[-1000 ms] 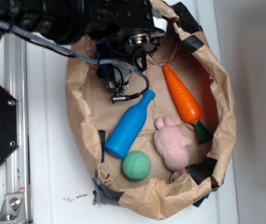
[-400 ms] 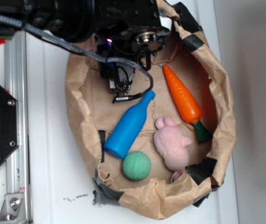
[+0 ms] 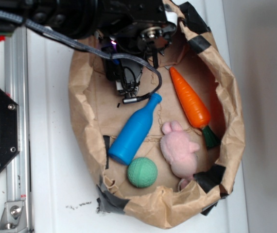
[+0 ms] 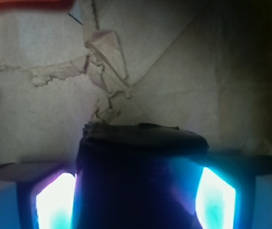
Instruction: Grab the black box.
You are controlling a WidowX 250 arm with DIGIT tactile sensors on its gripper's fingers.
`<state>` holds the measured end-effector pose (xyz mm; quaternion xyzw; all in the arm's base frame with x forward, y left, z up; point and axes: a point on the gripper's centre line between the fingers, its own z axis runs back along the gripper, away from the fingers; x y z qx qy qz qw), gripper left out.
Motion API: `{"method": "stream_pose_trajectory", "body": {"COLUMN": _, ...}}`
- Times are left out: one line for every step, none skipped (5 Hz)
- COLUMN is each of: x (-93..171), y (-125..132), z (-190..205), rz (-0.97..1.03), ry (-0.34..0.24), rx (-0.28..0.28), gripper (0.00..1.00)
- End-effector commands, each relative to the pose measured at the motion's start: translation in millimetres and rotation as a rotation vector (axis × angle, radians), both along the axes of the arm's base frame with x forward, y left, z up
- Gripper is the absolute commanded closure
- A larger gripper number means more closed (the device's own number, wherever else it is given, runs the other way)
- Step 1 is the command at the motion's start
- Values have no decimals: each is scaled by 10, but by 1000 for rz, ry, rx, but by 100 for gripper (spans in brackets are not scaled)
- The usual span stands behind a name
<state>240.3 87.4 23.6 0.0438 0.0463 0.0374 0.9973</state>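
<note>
The arm has shifted slightly right and deeper into the paper bag (image 3: 82,111) since the earlier frame, its dangling cable end now nearer the neck of the blue bottle (image 3: 134,130). In the wrist view the gripper (image 4: 136,195) grasps the black box (image 4: 141,176), a dark block filling the space between the two glowing fingers (image 4: 55,202) above crumpled brown paper. The carrot (image 3: 191,103), pink plush (image 3: 178,148) and green ball (image 3: 142,172) lie apart from the arm
</note>
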Motion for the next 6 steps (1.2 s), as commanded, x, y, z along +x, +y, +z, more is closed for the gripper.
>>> {"method": "stream_pose_trajectory", "body": {"x": 42, "y": 4, "z": 477, "rz": 31, "ry": -148, "rx": -1, "gripper": 100}}
{"method": "stream_pose_trajectory", "body": {"x": 120, "y": -281, "z": 978, "rz": 37, "ry": -259, "rx": -55, "gripper": 100}}
{"method": "stream_pose_trajectory", "body": {"x": 182, "y": -597, "z": 1489, "rz": 10, "ry": -305, "rx": -94, "gripper": 100}}
{"method": "stream_pose_trajectory", "body": {"x": 225, "y": -745, "z": 1663, "rz": -26, "ry": -217, "rx": -59, "gripper": 100}}
{"method": "stream_pose_trajectory", "body": {"x": 209, "y": -835, "z": 1713, "rz": -74, "ry": -179, "rx": -27, "gripper": 100}}
{"method": "stream_pose_trajectory", "body": {"x": 179, "y": -861, "z": 1704, "rz": -92, "ry": -176, "rx": -24, "gripper": 100}}
